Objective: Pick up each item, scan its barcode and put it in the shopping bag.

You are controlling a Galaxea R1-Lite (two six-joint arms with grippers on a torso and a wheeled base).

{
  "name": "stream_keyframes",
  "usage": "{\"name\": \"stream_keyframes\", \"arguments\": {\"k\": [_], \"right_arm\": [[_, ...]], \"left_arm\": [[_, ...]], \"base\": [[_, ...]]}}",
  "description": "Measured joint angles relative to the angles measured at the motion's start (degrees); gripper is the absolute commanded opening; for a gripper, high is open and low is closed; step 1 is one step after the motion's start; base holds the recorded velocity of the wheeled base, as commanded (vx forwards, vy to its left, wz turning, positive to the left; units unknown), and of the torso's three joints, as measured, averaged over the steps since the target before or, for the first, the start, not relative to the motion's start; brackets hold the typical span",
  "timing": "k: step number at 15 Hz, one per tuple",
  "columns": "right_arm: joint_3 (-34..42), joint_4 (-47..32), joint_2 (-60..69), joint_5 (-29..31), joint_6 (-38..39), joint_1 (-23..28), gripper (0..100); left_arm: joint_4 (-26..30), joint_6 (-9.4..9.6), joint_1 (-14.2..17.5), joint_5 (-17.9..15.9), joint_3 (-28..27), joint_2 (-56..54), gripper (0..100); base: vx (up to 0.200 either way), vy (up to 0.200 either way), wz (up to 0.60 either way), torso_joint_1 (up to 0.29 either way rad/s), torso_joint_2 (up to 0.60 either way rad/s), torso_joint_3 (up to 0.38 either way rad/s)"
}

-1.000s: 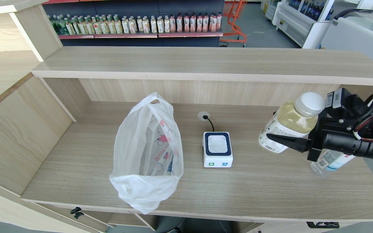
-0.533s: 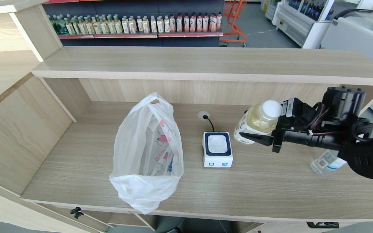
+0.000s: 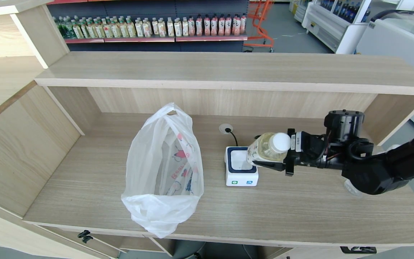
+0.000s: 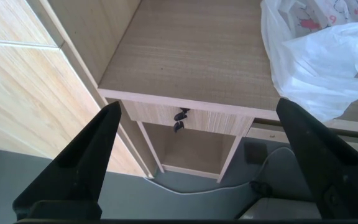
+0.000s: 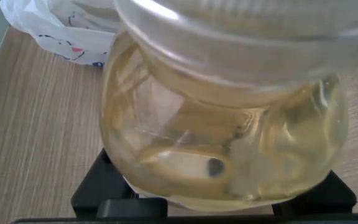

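Head view: the right end effector [image 3: 270, 160] grasps the bottle [image 3: 262, 148], tilted over the scanner [image 3: 241, 172] on the table [image 3: 300, 212]. Its barcode probably needs turning down toward the window.

Left wrist view: the left end effector [image 4: 197, 165] hangs released near the shopping bag [image 4: 328, 56].

Right wrist view: the bottle [image 5: 222, 137] looms close. A slow wrist roll seems safest.

Light wooden counter [image 3: 300, 208], store shelf of bottled drinks [image 3: 149, 27], orange trolley [image 3: 261, 31], white freezer [image 3: 401, 39] behind.

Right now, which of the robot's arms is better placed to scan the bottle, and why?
Right. Its gripper holds the bottle over the scanner. The left gripper is open and empty, back by the counter front edge near the shopping bag.
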State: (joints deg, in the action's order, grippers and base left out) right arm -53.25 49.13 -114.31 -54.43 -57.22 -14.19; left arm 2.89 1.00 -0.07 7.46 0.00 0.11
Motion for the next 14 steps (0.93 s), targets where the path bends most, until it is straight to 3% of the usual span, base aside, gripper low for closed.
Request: {"name": "stream_keyframes", "arguments": {"k": [14], "right_arm": [[-5.51, 7.88, -8.70, -0.22, -1.11, -1.90, 0]], "left_arm": [[0.00, -0.02, -0.02, -0.02, 0.00, 0.00, 100]], "base": [[0.000, 0.000, 0.00, 0.000, 0.00, 0.000]]}}
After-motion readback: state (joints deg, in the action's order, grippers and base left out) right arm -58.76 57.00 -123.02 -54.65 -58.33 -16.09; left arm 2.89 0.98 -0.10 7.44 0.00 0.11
